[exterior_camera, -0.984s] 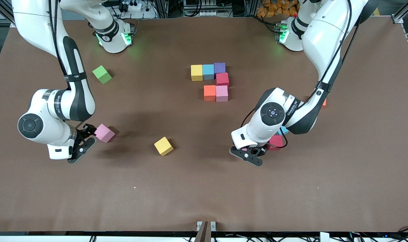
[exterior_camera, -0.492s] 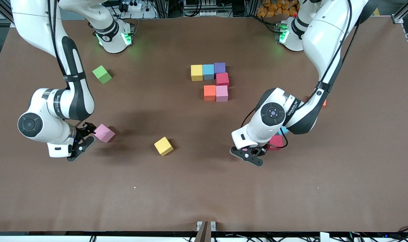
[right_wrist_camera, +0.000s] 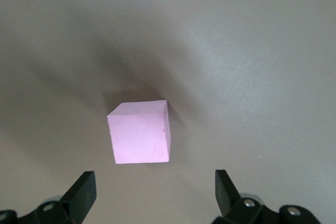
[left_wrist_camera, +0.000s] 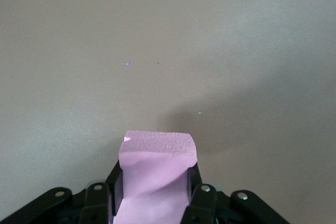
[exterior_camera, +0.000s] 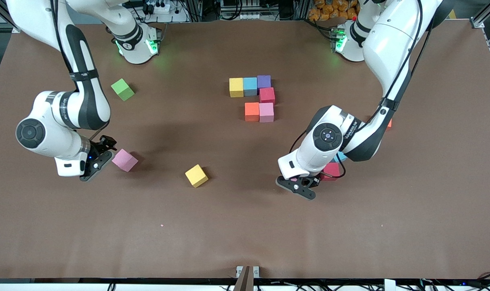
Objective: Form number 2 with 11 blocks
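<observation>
Left end effector (left_wrist_camera: 152, 203): clenched on a pink block (left_wrist_camera: 155, 171), well above the tabletop (exterior_camera: 245, 226) toward the left arm's end; in the front view it shows under the white wrist (exterior_camera: 299, 184).
Right end effector (right_wrist_camera: 152, 195): released, fingers (right_wrist_camera: 81, 192) spread wide, at about 8 o'clock from the second pink block (exterior_camera: 125, 160) in the front view and apart from it.
Second pink block: lying on the tabletop toward the right arm's end, turned askew; the right wrist view shows it (right_wrist_camera: 140, 131) resting free between and ahead of the spread fingers.
Number 2, partly built: yellow block (exterior_camera: 236, 87), light blue block (exterior_camera: 250, 85) and purple block (exterior_camera: 263, 81) side by side in a row; a red block (exterior_camera: 267, 95) touching the purple one, nearer the front camera; then an orange block (exterior_camera: 251, 111) and a pink block (exterior_camera: 266, 112) side by side, nearer again.
Loose yellow block (exterior_camera: 196, 176): at about 7 o'clock from the built rows, well apart, askew.
Second red block (exterior_camera: 331, 169): partly hidden under the left arm, beside the left end effector.
Green cube (exterior_camera: 123, 89): toward the right arm's end, at about 12 o'clock from the second pink block.
</observation>
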Motion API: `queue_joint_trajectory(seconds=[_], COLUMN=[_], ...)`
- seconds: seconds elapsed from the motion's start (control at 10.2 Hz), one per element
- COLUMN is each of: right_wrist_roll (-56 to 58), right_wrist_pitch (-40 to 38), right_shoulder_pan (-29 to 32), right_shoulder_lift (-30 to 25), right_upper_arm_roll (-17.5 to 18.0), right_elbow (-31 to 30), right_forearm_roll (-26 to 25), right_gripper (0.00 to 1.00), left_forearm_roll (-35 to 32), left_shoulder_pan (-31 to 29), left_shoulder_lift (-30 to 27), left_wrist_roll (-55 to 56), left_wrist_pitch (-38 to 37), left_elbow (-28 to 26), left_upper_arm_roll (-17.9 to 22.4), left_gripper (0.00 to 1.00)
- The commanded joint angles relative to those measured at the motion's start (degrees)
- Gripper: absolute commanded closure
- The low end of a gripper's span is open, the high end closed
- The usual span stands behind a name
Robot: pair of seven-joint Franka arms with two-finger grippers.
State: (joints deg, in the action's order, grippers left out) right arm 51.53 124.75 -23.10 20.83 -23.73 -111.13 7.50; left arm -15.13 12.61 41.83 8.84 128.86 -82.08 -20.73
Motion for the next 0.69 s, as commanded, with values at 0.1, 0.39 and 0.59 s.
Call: queue_joint_trajectory(seconds=[0.1, 0.39, 0.59], right_wrist_roll=[0.7, 3.0, 3.1], right_wrist_pitch=[3.0, 2.9, 3.0], right_shoulder_pan=[1.6, 3.8, 3.8], right_shoulder_lift=[-0.6, -0.6, -0.1], right_upper_arm_roll=[0.3, 0.4, 0.4], right_elbow=[-1.9, -1.5, -1.5], right_forearm_roll=[-0.1, 0.1, 0.1], right_gripper=[0.0, 0.0, 0.0], left_forearm_roll=[-0.6, -0.5, -0.5], left_shoulder_pan=[0.1, 0.1, 0.1], left_shoulder_lift=[-1.5, -1.9, -2.2], left_wrist_roll=[1.2, 1.2, 1.1], left_wrist_pitch=[-0.9, -0.9, -0.9], left_elbow=[-0.7, -0.7, -0.7], left_upper_arm_roll=[-0.1, -0.3, -0.3], left_gripper=[0.65, 0.65, 0.65])
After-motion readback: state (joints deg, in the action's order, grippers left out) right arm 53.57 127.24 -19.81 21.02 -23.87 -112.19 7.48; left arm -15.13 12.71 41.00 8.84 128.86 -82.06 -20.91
